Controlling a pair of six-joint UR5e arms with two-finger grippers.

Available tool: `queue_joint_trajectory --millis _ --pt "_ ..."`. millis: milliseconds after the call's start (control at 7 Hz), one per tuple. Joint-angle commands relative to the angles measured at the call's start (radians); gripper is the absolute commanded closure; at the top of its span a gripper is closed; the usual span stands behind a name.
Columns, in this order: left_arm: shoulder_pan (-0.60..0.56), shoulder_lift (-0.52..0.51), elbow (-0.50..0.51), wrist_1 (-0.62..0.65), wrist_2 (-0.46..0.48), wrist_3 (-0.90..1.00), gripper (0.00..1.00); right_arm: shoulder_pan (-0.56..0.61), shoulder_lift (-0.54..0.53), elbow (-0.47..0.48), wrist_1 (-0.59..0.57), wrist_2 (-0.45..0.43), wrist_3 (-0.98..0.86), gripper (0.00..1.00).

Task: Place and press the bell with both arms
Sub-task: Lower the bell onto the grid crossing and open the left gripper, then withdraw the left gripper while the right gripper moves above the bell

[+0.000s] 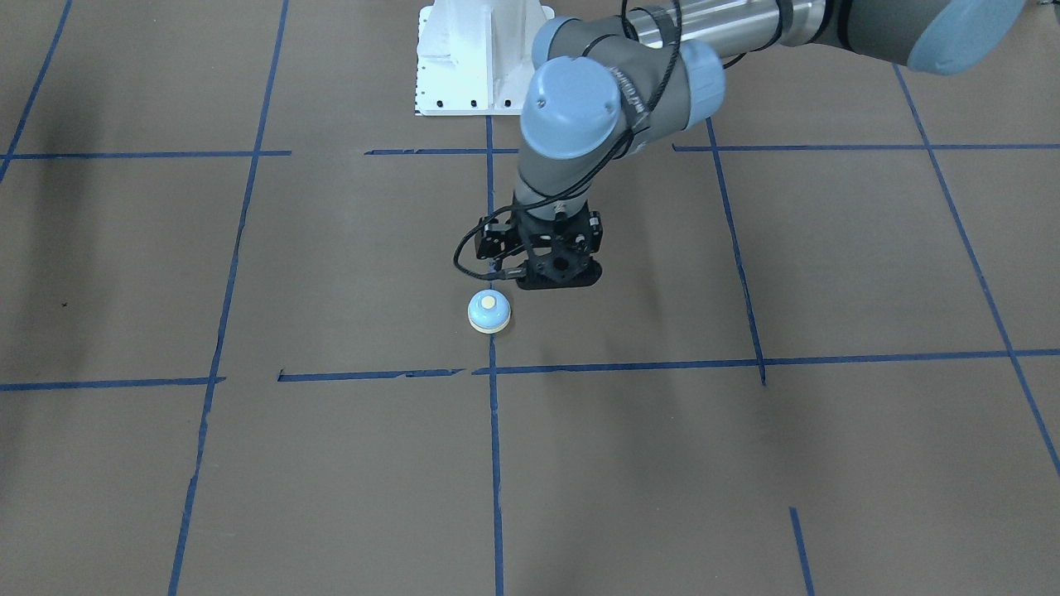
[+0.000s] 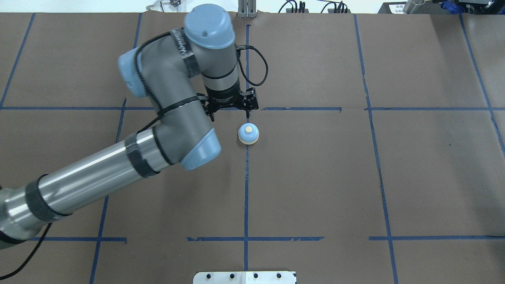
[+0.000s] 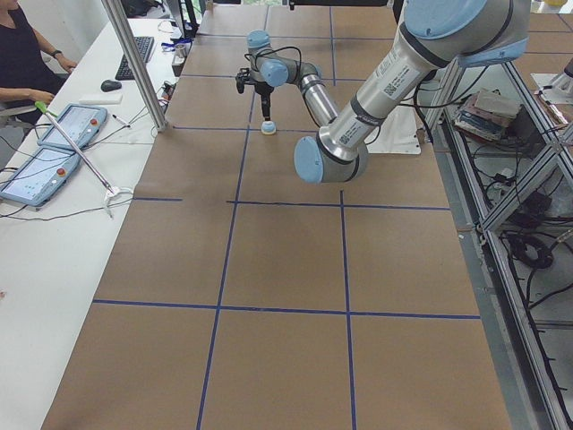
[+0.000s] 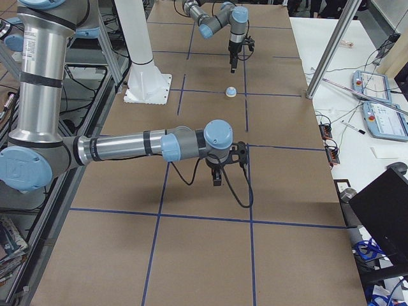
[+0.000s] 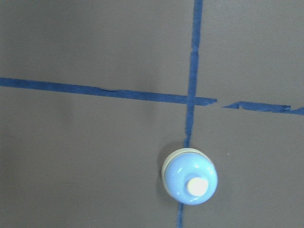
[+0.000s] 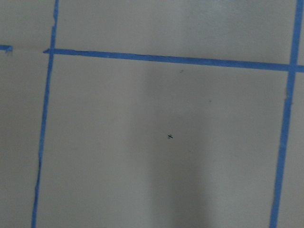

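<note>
Small light-blue dome-shaped desk bell with cream button, upright on brown paper-covered table astride blue tape line, just beside black left gripper (wide open; opening of right gripper not discernible). Likely light, rigid, slick-domed; best pinched at cream base.

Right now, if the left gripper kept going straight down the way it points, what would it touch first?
Probably bare table paper: the left gripper hangs just beside the bell, not over it.
</note>
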Motion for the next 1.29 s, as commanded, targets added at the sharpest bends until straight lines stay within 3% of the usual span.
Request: queue_joint_trajectory --millis 0,286,429,571,714,857,1000,1143 --pt "-0.052 0.253 -0.305 0.006 -0.007 0.113 0.0 -0.228 0.202 0.094 -0.001 -0.092 0.431 0.0" --pt "-0.122 0.383 -0.398 0.006 -0.092 0.229 0.0 -0.475 0.419 0.09 -0.003 -0.238 0.812 0.0" --pt "-0.138 0.472 -0.453 0.004 -0.095 0.306 0.0 -0.609 0.532 0.047 -0.007 -0.372 0.995 0.0" --pt "-0.14 0.56 -0.514 0.003 -0.093 0.355 0.0 -0.706 0.653 -0.051 -0.007 -0.509 1.161 0.12" --pt "-0.147 0.605 -0.556 0.003 -0.092 0.357 0.0 -0.737 0.747 -0.156 -0.006 -0.537 1.238 0.37" --pt "-0.149 0.662 -0.585 0.0 -0.092 0.372 0.0 -0.745 0.859 -0.308 -0.006 -0.538 1.291 0.75" --pt "-0.149 0.673 -0.6 0.0 -0.092 0.382 0.0 -0.751 0.93 -0.411 -0.006 -0.539 1.291 0.97" --pt "-0.149 0.675 -0.601 0.0 -0.092 0.38 0.0 -0.759 0.973 -0.486 -0.001 -0.539 1.293 1.0"
